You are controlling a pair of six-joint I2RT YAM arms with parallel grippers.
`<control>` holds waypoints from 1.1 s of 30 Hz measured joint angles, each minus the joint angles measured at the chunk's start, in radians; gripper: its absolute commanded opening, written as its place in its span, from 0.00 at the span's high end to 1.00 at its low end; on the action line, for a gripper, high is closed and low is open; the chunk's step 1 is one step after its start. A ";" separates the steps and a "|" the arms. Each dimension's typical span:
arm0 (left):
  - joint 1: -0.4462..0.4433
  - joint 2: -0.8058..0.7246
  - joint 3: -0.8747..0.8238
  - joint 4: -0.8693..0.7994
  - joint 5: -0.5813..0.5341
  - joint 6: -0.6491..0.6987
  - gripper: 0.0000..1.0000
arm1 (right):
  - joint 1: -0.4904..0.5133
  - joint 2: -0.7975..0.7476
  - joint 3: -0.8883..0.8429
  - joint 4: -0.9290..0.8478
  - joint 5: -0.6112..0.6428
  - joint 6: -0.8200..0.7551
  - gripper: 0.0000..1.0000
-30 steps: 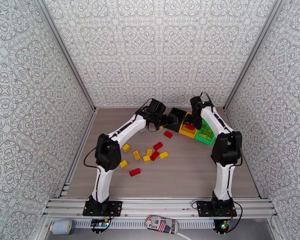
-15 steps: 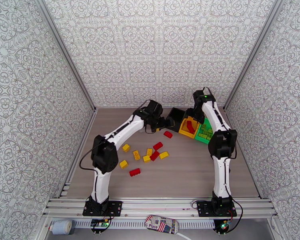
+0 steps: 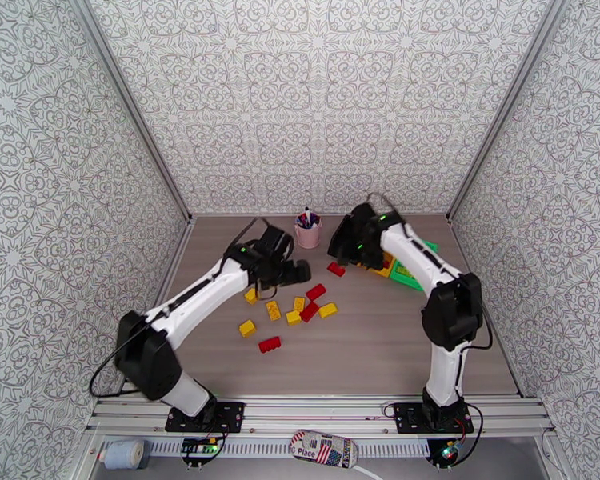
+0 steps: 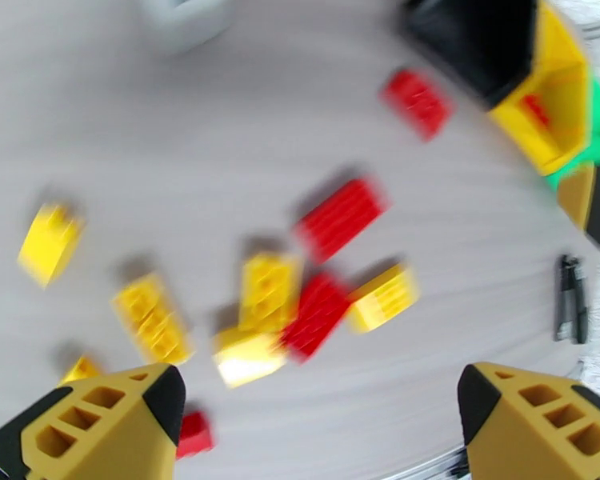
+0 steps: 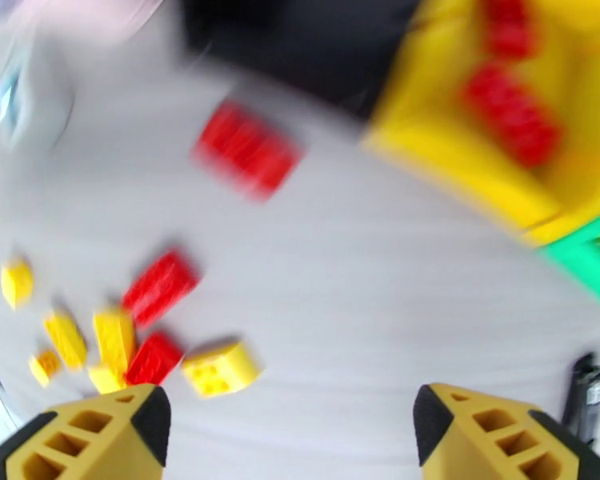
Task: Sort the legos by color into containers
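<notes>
Left gripper point(image 4: 316, 394): mine, jaws spread wide with nothing between them. It hangs over the loose pile of small red and yellow studded plastic bricks point(image 3: 298, 307). The pile lies flat on the table, well apart from the row of three joined plastic bins, black, yellow and green point(image 5: 460, 174), on the bins' side toward my bases.

Right gripper point(image 5: 290, 414): also gaping and empty, close above the black end of the bins. A lone red brick point(image 3: 336, 269) lies just beside that black end, not touching it. More red bricks point(image 5: 512, 114) sit inside the yellow bin.

Handling, my judgement: the bricks are light, rigid, hard plastic and not fragile. The side walls are smooth and slick, so a brick may skid or flip if I nudge it. I should pinch across the short width, pads on the two long flat walls, and come straight down. In the pile's middle some bricks touch, so I take an outer one first.

Axis: the lone red brick lies flat, its long axis slanted, roughly along the black bin's near wall as far as I can judge. The wrist views are too smeared to read its studs. The pile bricks point every which way.

A round pink cup with pens point(image 3: 308, 232) stands near the bins' black end, on the far side from the pile.
</notes>
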 measured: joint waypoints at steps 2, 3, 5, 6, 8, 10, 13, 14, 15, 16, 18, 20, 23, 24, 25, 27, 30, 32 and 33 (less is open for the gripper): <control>-0.019 -0.069 -0.091 -0.032 -0.036 -0.037 0.04 | 0.068 -0.007 -0.076 0.034 -0.008 0.023 0.15; -0.030 -0.095 -0.125 -0.044 -0.047 -0.055 0.04 | 0.092 -0.008 -0.106 0.047 -0.008 0.033 0.15; -0.060 -0.151 -0.203 -0.071 -0.066 -0.099 0.04 | 0.146 -0.013 -0.179 0.081 -0.011 0.064 0.12; -0.077 -0.176 -0.240 -0.080 -0.074 -0.125 0.03 | 0.169 -0.018 -0.213 0.095 -0.011 0.079 0.10; -0.107 -0.210 -0.299 -0.092 -0.080 -0.169 0.03 | 0.205 -0.034 -0.263 0.115 -0.010 0.103 0.08; -0.133 -0.227 -0.350 -0.093 -0.079 -0.215 0.02 | 0.237 -0.065 -0.305 0.129 -0.006 0.124 0.07; -0.160 -0.225 -0.403 -0.086 -0.073 -0.269 0.02 | 0.265 -0.137 -0.363 0.155 -0.002 0.156 0.07; -0.166 -0.220 -0.415 -0.082 -0.069 -0.281 0.02 | 0.269 -0.163 -0.380 0.157 0.000 0.163 0.06; -0.171 -0.211 -0.425 -0.074 -0.064 -0.294 0.02 | 0.270 -0.187 -0.396 0.164 0.005 0.173 0.06; -0.173 -0.199 -0.431 -0.063 -0.060 -0.303 0.02 | 0.271 -0.210 -0.412 0.171 0.010 0.180 0.06; -0.174 -0.169 -0.447 -0.028 -0.050 -0.323 0.02 | 0.271 -0.254 -0.446 0.179 0.018 0.195 0.06; -0.174 -0.141 -0.460 0.005 -0.038 -0.335 0.02 | 0.271 -0.288 -0.477 0.186 0.025 0.210 0.06; -0.174 -0.093 -0.465 0.046 -0.030 -0.356 0.02 | 0.271 -0.335 -0.528 0.195 0.036 0.232 0.06; -0.174 -0.079 -0.465 0.060 -0.029 -0.361 0.02 | 0.271 -0.348 -0.542 0.197 0.039 0.238 0.06; -0.174 -0.068 -0.464 0.068 -0.027 -0.367 0.02 | 0.271 -0.357 -0.554 0.199 0.040 0.245 0.06; -0.171 -0.041 -0.464 0.083 -0.026 -0.374 0.03 | 0.271 -0.377 -0.579 0.202 0.042 0.256 0.06; -0.166 -0.010 -0.462 0.094 -0.026 -0.376 0.05 | 0.271 -0.397 -0.605 0.211 0.043 0.270 0.06; -0.163 0.009 -0.454 0.095 -0.026 -0.378 0.07 | 0.271 -0.410 -0.621 0.218 0.043 0.277 0.06; -0.161 0.018 -0.446 0.095 -0.026 -0.379 0.08 | 0.271 -0.417 -0.630 0.221 0.043 0.280 0.06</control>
